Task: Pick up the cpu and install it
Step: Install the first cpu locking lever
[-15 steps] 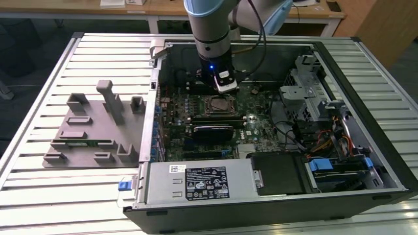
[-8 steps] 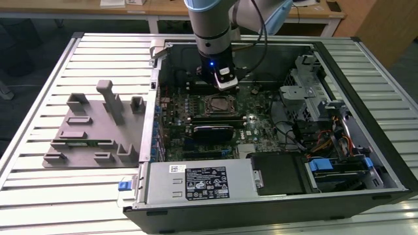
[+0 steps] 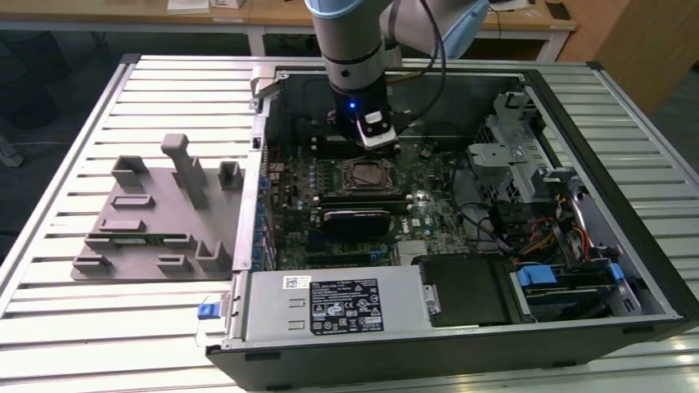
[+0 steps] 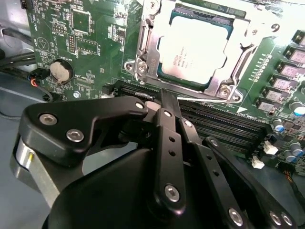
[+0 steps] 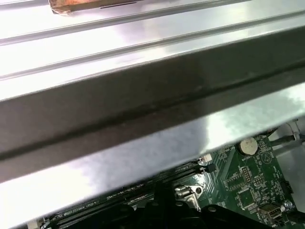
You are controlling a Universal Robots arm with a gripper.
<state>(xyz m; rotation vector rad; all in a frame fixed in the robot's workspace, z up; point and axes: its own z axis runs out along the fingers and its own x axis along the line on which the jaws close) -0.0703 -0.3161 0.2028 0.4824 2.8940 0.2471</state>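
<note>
The cpu (image 4: 193,50) lies flat in its socket on the motherboard (image 4: 90,43), its pale metal top facing up, with the metal socket frame (image 4: 143,47) around it; in the exterior view the cpu (image 3: 362,173) sits in the middle of the board inside the open computer case (image 3: 611,270). It is just beyond the pincer's tips and is not touched by them. In the second wrist view the gripper (image 4: 164,102) shows as black linked fingers whose tips come together just short of the socket, above the long dark memory slots (image 4: 224,126); whether the tips are fully closed or slightly apart cannot be told, and nothing can be seen held between them. In the exterior view the gripper (image 3: 375,137) hangs from the arm (image 3: 352,49) inside the case, just past the socket on its far side.

A round coin battery (image 4: 61,71) sits on the board off to one side of the pincer. The first wrist view looks across the grey metal wall of the case (image 5: 143,109) to a strip of the green board and the same battery (image 5: 248,145).

Well away from the pincer, outside the case on the slatted metal table (image 3: 77,327), stands a grey plastic fixture (image 3: 153,221) with several upright blocks. Nearer the front of the case are the power supply (image 3: 327,304) and a black drive bay (image 3: 470,288).
</note>
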